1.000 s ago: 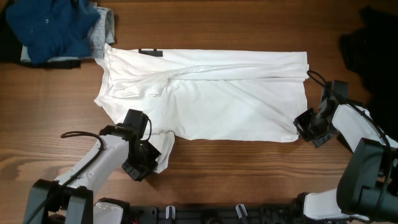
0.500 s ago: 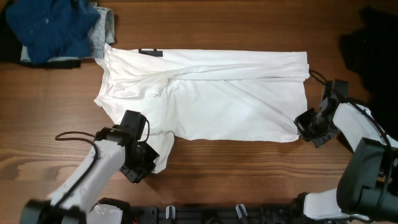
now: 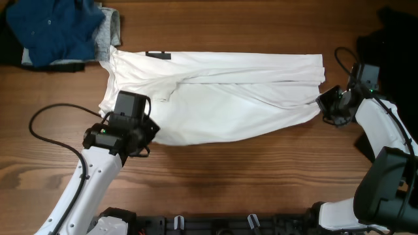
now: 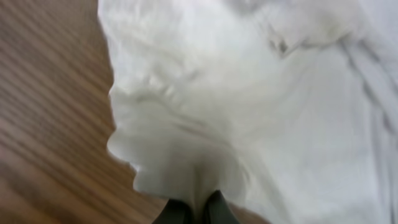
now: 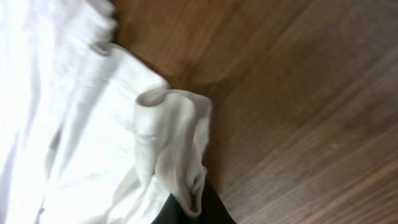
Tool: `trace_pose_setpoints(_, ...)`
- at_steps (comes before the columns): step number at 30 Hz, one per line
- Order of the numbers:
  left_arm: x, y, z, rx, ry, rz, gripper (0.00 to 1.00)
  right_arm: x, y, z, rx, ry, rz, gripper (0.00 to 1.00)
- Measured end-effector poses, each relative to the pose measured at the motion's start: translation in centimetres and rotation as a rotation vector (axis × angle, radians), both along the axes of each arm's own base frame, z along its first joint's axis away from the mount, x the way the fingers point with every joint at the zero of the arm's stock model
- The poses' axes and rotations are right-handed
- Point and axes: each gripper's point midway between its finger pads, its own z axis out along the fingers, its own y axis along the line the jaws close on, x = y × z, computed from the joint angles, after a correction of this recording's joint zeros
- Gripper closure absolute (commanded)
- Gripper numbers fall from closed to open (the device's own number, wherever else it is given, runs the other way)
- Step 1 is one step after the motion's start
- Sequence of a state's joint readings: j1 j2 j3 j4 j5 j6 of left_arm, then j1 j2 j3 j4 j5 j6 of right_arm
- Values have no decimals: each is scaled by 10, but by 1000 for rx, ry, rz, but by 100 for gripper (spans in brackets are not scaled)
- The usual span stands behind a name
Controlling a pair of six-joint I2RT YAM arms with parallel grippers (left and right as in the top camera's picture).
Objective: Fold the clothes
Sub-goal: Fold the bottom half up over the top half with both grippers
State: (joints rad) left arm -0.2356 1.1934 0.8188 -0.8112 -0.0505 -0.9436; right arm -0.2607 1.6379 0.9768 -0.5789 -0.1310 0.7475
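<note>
Moved since a second ago: both arms have carried the near edge of the white T-shirt (image 3: 228, 98) toward the far side, and the sleeve that lay out on the bare wood near the left arm is lifted in the left gripper.
Left gripper (image 4: 199, 209): jaws pressed together on a gathered pleat of the shirt's near-left edge; cloth fans out from the pinch in the wrist view, so I judge the hold firm.
Right gripper (image 5: 189, 208): jaws pinched shut on the bunched near-right hem corner, which curls over just above the fingertips.
Shirt position: spread across the middle of the table (image 3: 228, 176), collar end to the left, hem to the right, with its near edge slanting up toward the right.
Why both ends are held: two pinches on one edge let me lift that edge as a line and lay it over lengthwise without the middle dragging.
Slack: the span between the pinches sags and creases; I judge it needs more tension before laying down.
Step in hand: first lengthwise fold, partway, near edge not yet on the far edge.
Other clothes: blue garment (image 3: 55, 29) over a grey garment (image 3: 112, 29) at far left, black garment (image 3: 392, 46) at far right, all waiting, apart from the grippers.
</note>
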Motion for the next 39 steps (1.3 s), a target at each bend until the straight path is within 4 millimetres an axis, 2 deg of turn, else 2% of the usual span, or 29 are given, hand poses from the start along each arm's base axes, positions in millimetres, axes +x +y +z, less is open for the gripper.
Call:
trace_pose_setpoints(4, 39, 5, 27, 35, -181, 32, 96, 22, -4, 9, -15, -96, 5, 95)
trace_pose_setpoints(7, 57, 9, 41, 55, -271, 57, 96, 29, -5, 13, -20, -129, 6, 96)
trace_pose_setpoints(16, 84, 27, 66, 138, -428, 141, 96, 40, -7, 19, -29, -179, 7, 96)
trace_pose_setpoints(20, 95, 29, 68, 152, -461, 158, 96, 48, -9, 24, -35, -217, 6, 96)
trace_pose_setpoints(30, 126, 30, 52, 188, -500, 193, 96, 64, -11, 35, -32, -297, -27, 96)
trace_pose_setpoints(36, 140, 40, 46, 247, -534, 244, 95, 85, 0, 48, -46, -386, 4, 96)
trace_pose_setpoints(39, 147, 44, 43, 271, -551, 268, 95, 96, 5, 43, -47, -412, 17, 96)
